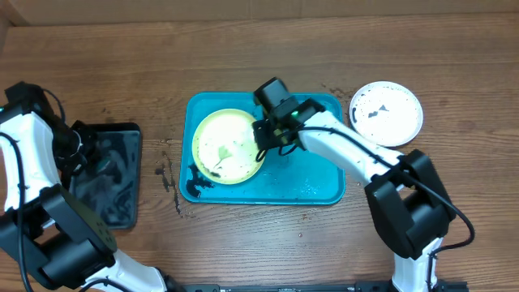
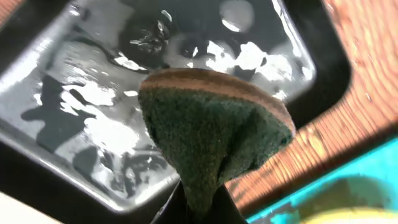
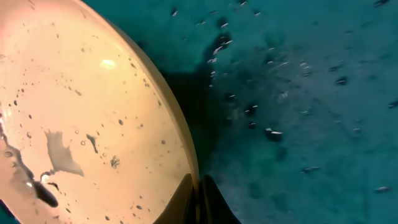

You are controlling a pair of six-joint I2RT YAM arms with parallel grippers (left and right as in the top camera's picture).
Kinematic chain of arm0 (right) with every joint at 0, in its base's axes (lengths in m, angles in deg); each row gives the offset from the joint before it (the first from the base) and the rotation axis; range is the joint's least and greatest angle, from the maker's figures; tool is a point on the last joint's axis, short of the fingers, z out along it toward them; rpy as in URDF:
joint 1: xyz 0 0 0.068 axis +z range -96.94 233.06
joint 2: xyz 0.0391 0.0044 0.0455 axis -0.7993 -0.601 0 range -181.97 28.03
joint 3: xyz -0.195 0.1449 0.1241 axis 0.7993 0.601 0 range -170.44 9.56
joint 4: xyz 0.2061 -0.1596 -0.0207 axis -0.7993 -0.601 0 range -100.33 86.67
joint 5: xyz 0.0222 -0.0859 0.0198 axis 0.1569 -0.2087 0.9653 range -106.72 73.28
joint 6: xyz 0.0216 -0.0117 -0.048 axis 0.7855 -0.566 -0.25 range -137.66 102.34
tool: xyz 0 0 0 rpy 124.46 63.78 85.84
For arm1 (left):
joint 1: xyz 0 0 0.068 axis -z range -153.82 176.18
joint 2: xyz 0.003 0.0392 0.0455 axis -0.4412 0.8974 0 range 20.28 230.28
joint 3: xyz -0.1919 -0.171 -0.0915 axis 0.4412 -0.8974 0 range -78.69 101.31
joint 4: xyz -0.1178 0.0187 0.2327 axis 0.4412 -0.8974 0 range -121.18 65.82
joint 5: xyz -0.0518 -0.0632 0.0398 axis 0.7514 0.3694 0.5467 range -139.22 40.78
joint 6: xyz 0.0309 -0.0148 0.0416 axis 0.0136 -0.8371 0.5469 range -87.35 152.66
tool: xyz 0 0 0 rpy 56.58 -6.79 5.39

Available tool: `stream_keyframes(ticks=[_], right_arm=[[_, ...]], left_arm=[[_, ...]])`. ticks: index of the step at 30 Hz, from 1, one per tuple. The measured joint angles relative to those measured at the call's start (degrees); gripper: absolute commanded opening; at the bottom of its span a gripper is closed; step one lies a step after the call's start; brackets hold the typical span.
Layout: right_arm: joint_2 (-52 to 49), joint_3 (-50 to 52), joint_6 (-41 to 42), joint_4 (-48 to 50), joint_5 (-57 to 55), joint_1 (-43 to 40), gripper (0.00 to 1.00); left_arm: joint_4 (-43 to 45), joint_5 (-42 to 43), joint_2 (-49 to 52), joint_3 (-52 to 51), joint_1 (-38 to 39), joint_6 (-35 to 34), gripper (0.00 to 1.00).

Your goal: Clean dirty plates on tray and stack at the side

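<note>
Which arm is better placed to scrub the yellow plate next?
Left, probably: the left jaws hold the sponge over the black tray, while the right jaws pinch the plate's rim.

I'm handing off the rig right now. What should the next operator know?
Left gripper: shut on the sponge, above the wet black tray.
Right gripper: shut on the right rim of the yellow plate, which is on the tray.
White plate: on the table to the right of the tray, with dark marks on it.
Only these two plates show.
Done: white plate off the tray. No stack yet.
Left: wipe the smears off the yellow plate, check the white one, then stack them at the side.
</note>
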Motion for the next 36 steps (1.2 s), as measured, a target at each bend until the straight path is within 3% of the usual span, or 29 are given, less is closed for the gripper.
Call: stream_keyframes(ticks=[6,15,23,36], right_arm=[[-3.3,0.0,3.2,0.1,0.7,1.3,0.04],[-4.1,0.0,4.5,0.1,2.6,1.2,0.04],[-4.1,0.0,4.7,-1.2,3.6,0.8,0.04],[-4.1,0.0,4.7,-1.4,7.7,-5.4,0.04]], left_arm=[[-2.4,6.0,-0.9,0.0,6.1,3.6,0.04],[-1.0,12.4,-0.9,0.0,23.9,5.0,0.04],[3.3,12.0,-0.2,0.0,37.0,3.0,0.04],[3.3,8.2,9.7,0.0,46.0,1.5,0.04]])
